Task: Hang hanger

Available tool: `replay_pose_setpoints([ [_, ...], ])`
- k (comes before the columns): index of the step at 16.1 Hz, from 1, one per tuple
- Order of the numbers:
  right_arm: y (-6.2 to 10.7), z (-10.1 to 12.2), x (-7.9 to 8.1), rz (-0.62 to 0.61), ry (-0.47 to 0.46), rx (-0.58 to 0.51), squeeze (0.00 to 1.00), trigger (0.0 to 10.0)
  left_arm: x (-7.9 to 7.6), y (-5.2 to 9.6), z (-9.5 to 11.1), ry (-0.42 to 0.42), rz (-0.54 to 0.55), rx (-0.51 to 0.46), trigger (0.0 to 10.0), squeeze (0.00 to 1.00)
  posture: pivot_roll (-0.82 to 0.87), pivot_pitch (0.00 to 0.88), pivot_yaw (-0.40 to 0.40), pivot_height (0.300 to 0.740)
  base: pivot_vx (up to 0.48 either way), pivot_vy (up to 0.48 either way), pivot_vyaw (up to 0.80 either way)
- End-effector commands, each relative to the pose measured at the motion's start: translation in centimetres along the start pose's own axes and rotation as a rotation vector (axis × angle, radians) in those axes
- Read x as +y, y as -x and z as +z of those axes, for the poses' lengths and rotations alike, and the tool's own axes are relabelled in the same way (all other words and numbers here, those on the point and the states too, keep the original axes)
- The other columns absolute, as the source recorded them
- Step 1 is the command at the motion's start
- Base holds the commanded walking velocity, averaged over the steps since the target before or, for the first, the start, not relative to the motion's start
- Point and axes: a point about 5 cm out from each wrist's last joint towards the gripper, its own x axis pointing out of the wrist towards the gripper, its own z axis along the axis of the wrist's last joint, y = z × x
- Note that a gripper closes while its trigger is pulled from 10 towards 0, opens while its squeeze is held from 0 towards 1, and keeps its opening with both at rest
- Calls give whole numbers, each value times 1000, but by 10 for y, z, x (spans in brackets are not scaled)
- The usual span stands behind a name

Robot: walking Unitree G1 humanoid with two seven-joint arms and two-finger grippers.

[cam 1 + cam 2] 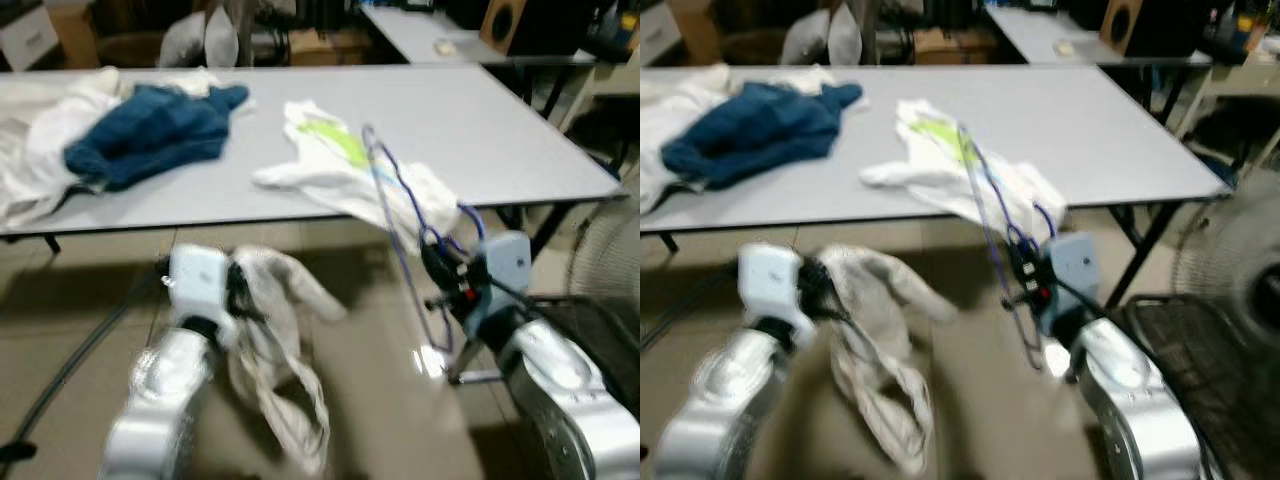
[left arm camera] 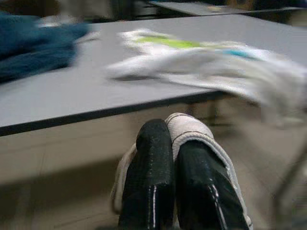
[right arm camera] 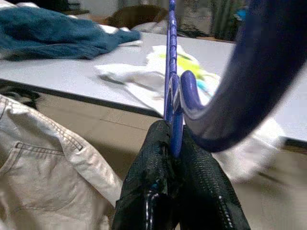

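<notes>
Below the tabletop (image 1: pixel 520 130) edge, we see the right pincer (image 1: pixel 447 283) clamped on the blue hanger (image 1: pixel 392 210), its long axis running up and away toward the tabletop; left pincer (image 2: pixel 175 143) pinches the beige garment (image 1: pixel 280 350), hanging alongside.

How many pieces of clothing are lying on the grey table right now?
3. A white garment at the table's left end, a dark blue garment beside it, and a white garment with green print draped over the near edge. More may lie under these.
</notes>
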Motion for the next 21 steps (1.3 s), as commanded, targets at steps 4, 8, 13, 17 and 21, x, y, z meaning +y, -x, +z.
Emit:
replay_pose_setpoints([
  [4,0,17,-1,-19,-18,-87,0,10000,-1,-9,34,-14,-52,-167,10000,0,-150,0,31,740,128,0,-400],
  [8,-1,19,-5,-25,-1,-99,0,10000,0,-14,38,-3,-69,-182,10000,0,-152,0,37,740,299,0,-800],
  [13,0,19,-2,-14,-6,-113,0,10000,-6,-18,42,-8,-136,-191,10000,0,-152,0,46,740,352,0,-83],
  [17,1,20,-2,3,-1,-116,0,10000,-5,-22,46,-11,-162,-206,10000,0,-159,0,51,740,362,0,0],
  [21,4,23,-1,36,1,-124,0,10000,-10,-25,55,-7,-223,-229,10000,0,-162,0,57,740,370,0,-600],
])
